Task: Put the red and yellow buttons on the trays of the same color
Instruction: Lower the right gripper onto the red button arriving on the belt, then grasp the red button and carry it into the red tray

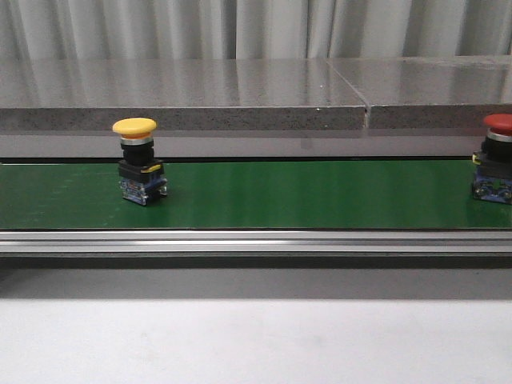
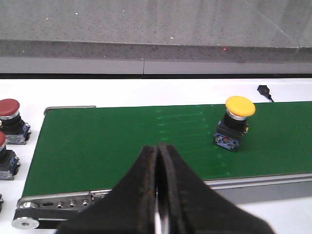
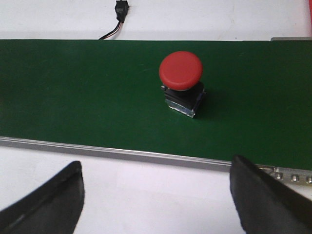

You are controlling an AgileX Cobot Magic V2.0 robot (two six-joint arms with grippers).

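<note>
A yellow button stands upright on the green belt at the left; the left wrist view shows this yellow button beyond and to one side of my shut left gripper, which holds nothing. A red button stands on the belt at the right edge. In the right wrist view the red button sits ahead of my open right gripper, which hovers over the white table short of the belt rail. Only the edge of a red tray is in view, at the top right corner of the right wrist view.
Two more red buttons stand on the white table past the belt's end in the left wrist view. A grey stone ledge runs behind the belt. A black cable plug lies beyond the belt.
</note>
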